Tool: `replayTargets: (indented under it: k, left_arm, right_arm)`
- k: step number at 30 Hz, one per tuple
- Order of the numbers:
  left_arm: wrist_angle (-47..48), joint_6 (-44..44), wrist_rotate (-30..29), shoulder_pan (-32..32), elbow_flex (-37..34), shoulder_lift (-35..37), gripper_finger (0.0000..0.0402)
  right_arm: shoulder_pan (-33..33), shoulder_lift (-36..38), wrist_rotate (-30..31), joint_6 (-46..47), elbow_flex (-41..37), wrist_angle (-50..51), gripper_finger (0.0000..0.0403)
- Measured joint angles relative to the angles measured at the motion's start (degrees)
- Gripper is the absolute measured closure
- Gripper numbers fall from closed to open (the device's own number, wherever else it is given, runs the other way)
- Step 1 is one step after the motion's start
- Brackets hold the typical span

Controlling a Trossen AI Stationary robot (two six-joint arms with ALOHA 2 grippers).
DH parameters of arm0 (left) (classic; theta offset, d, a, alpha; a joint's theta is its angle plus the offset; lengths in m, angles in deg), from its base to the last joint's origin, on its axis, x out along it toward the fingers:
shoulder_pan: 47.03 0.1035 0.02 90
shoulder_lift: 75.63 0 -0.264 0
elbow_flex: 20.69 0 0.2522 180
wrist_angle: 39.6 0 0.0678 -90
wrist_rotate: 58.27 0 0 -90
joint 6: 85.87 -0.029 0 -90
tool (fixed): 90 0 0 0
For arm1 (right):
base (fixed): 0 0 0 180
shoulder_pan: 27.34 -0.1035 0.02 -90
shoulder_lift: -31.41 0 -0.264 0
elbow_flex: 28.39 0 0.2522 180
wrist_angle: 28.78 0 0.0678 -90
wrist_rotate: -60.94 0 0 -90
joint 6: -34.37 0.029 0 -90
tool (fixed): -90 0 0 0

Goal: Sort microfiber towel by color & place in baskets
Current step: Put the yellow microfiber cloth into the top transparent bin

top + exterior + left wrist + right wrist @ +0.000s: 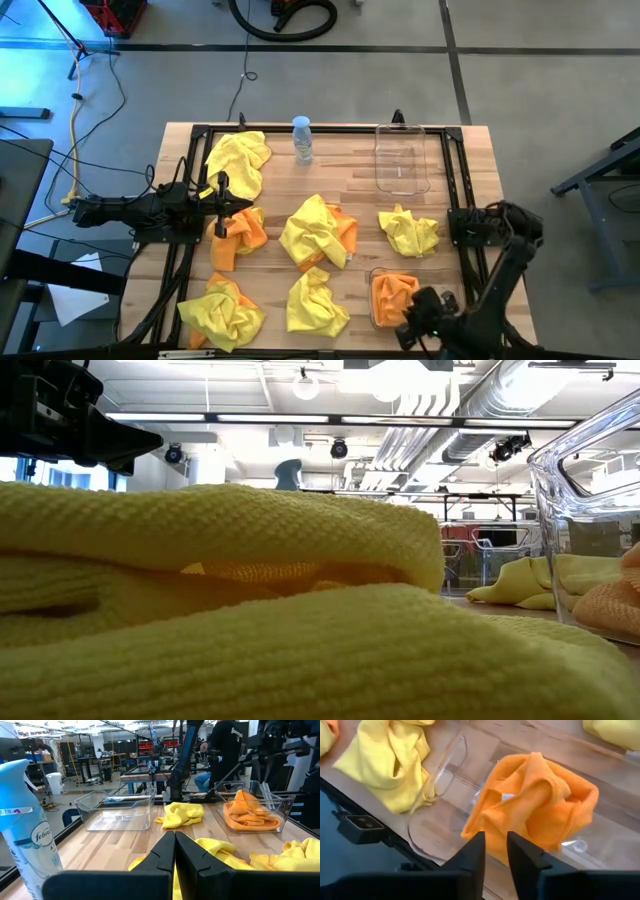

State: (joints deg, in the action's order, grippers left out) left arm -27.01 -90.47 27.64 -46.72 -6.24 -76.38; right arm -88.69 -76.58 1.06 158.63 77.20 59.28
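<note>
Right end effector (494, 851) poised above the near basket (376, 312), directly over the orange towel (535, 800) lying in it; fingers narrowly parted, gripping nothing. Left end effector (174, 851) pressed closed, empty, well away across the bench (345, 180).

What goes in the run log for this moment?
right claw: above orange towel in basket | left claw: shut, waiting | far basket: no towels
</note>
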Motion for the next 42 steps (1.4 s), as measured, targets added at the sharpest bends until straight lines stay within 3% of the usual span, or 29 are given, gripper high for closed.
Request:
replayTargets:
  k: [4, 9, 12, 18, 24, 28, 33, 38, 42]
  left_arm:
    - [-0.1, 0.0, 0.0, 0.0, 0.0, 0.0, 0.0401]
    - [-0.8, 0.0, 0.0, 0.0, 0.0, 0.0, 0.0401]
    - [-0.8, -0.1, -0.9, 0.0, 0.0, 0.0, 0.0402]
    - [-0.2, -0.8, -1.3, 0.0, 0.0, 0.0, 0.0387]
    - [-0.4, 4.3, -2.4, 0.0, 0.0, 0.0, 0.032]
    - [-0.4, 9.1, -2.2, 0.0, 0.0, 0.0, 0.0279]
    - [-0.4, 9.8, -2.0, 0.0, 0.0, 0.0, 0.0265]
    - [-0.4, 14.1, -2.9, 0.0, 0.0, 0.0, 0.0271]
    - [0.6, 18.2, -6.1, 0.0, 0.8, -0.8, 0.028]
  right_arm:
    - [-3.2, 1.4, 6.0, 1.6, -2.0, 0.7, 0.0394]
    - [-3.9, 8.0, 7.9, 1.2, -7.3, 3.6, 0.04]
    - [-3.3, 13.9, 13.4, -2.5, -13.6, 2.4, 0.0401]
    - [-1.3, 26.8, 19.7, -15.5, -30.0, -11.2, 0.0402]
    - [-0.9, 35.3, 24.3, -25.8, -42.6, -24.0, 0.0402]
    - [-0.6, 36.8, 22.2, -25.7, -47.1, -25.6, 0.0402]
    - [1.0, 36.7, 16.1, -18.5, -50.6, -27.3, 0.0402]
    - [-0.2, 36.7, 20.9, -27.8, -52.6, -35.7, 0.0402]
    - [-2.1, 37.0, 23.5, -32.8, -52.6, -35.1, 0.0403]
